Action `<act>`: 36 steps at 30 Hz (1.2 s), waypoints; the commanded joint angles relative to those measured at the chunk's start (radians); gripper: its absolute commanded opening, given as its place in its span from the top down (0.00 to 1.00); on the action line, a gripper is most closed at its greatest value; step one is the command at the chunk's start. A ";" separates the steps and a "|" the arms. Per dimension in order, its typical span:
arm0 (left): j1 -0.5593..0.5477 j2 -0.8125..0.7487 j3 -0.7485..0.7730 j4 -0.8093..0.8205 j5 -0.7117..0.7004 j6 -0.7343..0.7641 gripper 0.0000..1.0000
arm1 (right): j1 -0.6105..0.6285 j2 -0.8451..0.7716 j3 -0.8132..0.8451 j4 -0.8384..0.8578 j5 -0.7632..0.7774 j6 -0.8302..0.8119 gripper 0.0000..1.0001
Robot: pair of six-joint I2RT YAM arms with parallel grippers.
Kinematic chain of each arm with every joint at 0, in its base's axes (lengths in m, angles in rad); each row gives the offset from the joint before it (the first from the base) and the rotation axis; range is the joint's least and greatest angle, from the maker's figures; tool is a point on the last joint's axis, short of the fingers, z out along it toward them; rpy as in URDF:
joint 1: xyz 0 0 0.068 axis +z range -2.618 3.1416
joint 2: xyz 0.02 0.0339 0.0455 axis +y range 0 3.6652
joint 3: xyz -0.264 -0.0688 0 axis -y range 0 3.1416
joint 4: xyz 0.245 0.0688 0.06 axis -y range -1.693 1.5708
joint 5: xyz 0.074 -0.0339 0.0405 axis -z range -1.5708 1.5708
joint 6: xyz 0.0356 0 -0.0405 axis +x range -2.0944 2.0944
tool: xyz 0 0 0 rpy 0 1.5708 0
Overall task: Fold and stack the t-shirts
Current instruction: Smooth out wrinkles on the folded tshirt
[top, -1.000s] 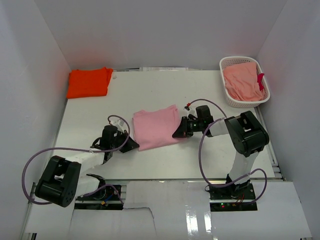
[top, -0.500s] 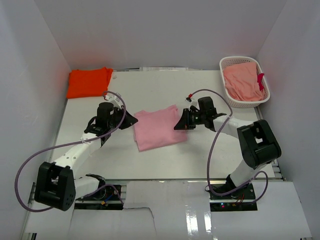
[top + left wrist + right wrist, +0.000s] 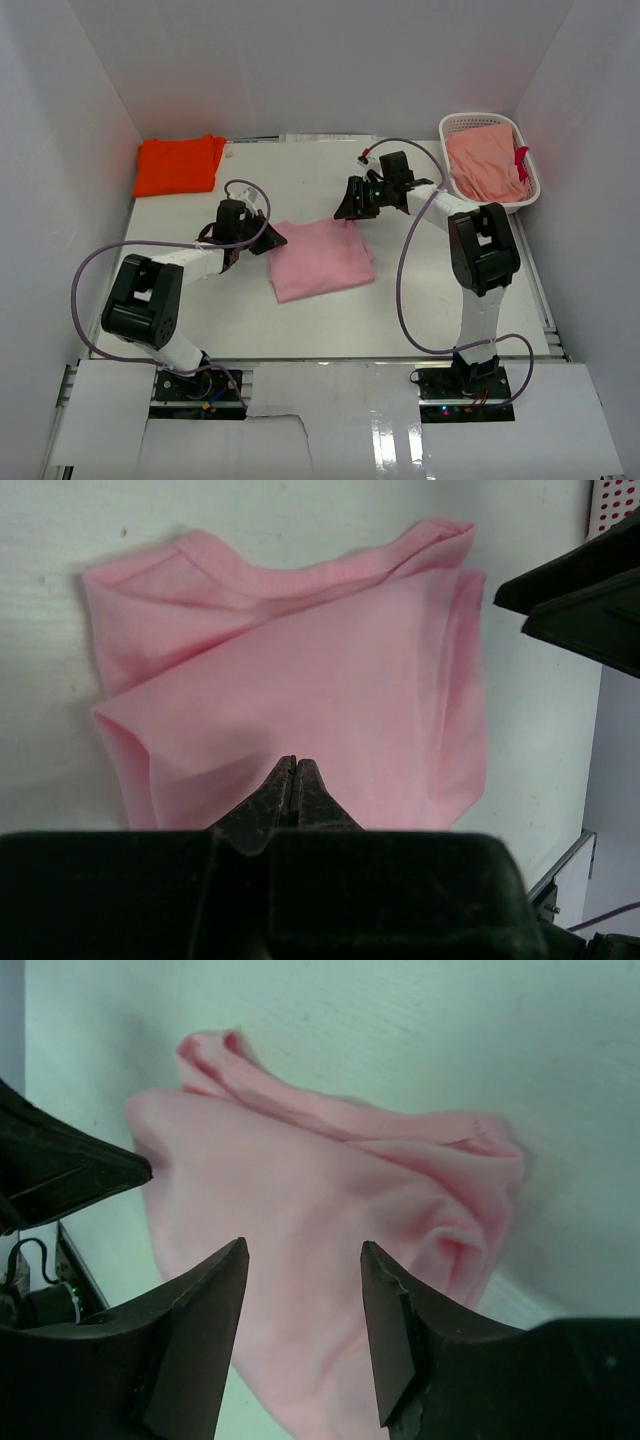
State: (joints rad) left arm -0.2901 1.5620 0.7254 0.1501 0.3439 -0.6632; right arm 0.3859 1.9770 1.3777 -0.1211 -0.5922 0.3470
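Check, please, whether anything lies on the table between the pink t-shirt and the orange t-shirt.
No loose thing does: the table between the pink t-shirt and the orange t-shirt is bare. Only the left gripper, shut at the pink shirt's left edge, sits along that line.

The white desk (image 3: 420, 300) carries a folded pink t-shirt (image 3: 320, 260) mid-surface, a folded orange t-shirt (image 3: 178, 165) far left, and a white lattice basket (image 3: 470, 205) far right.

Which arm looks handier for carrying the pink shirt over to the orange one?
Left, probably: the left gripper sits at the pink shirt's left edge, on the orange shirt's side. The right gripper, open, is at the pink shirt's far right corner, farther away.
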 commanded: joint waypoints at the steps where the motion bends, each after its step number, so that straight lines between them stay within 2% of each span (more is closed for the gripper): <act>1: -0.001 0.032 0.080 0.089 0.018 -0.003 1.00 | -0.018 0.064 0.109 -0.077 0.008 -0.025 0.44; 3: -0.001 0.046 0.106 0.094 0.023 -0.003 1.00 | -0.025 0.091 0.151 -0.094 0.005 -0.026 0.45; 4: -0.001 0.052 0.112 0.097 0.021 -0.004 1.00 | -0.027 0.108 0.158 -0.092 -0.004 -0.028 0.50; 5: -0.001 0.061 0.118 0.097 0.021 -0.004 1.00 | -0.027 0.117 0.164 -0.092 -0.003 -0.026 0.56; 6: -0.001 0.063 0.129 0.097 0.018 -0.003 1.00 | -0.030 0.126 0.170 -0.092 -0.004 -0.026 0.67; 7: -0.001 0.066 0.132 0.097 0.017 0.000 1.00 | -0.031 0.143 0.173 -0.092 -0.008 -0.028 0.81; 9: -0.001 0.073 0.138 0.097 0.015 0.002 1.00 | -0.035 0.157 0.175 -0.091 -0.017 -0.028 0.92; 21: 0.000 0.098 0.117 0.088 0.046 -0.003 1.00 | -0.038 0.144 0.110 -0.071 -0.012 -0.043 0.92; 36: 0.002 0.122 0.112 -0.024 -0.100 0.046 1.00 | -0.047 0.143 0.089 -0.072 0.014 -0.057 0.92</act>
State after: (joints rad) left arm -0.2901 1.7092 0.8394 0.1623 0.2955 -0.6434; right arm 0.3485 2.1475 1.4734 -0.2077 -0.5819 0.3065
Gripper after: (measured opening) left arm 0.024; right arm 0.078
